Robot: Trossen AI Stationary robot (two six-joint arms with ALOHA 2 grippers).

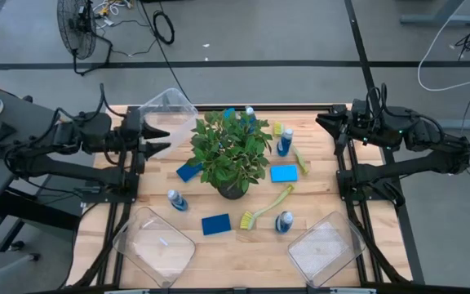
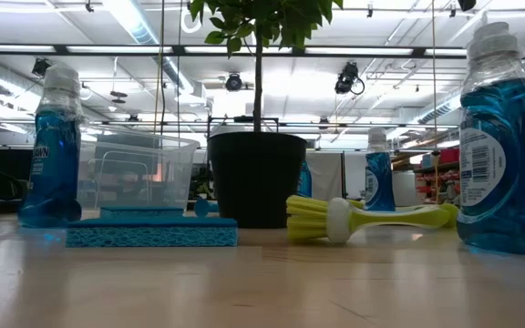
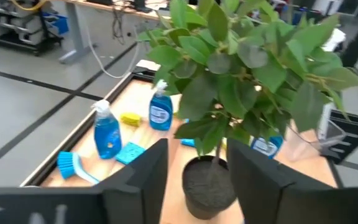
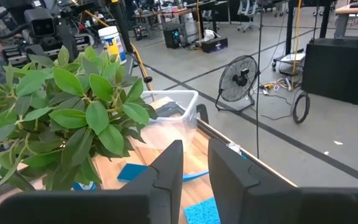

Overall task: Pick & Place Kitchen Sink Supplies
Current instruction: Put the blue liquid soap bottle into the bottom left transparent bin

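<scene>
I see left gripper (image 1: 163,138) by bin (image 1: 170,114) w/ fingers apart, empty — right gripper (image 1: 326,125) at table (image 1: 219,253) edge, narrow gap, empty.

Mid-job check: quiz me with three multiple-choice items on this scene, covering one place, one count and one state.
1. Where does the potted plant stand?
A. Near the table's middle
B. Inside a bin
C. On the floor

2. How many clear bins are on the table?
A. Two
B. Three
C. Five

3. What is the state of the left gripper?
A. Shut on a bottle
B. Open, holding nothing
C. Shut on a sponge

Answers: 1 A, the high view shows supplies all around it. 2 B, bins sit at three of the corners. 3 B, the left wrist view shows its fingers apart with nothing between them.
</scene>
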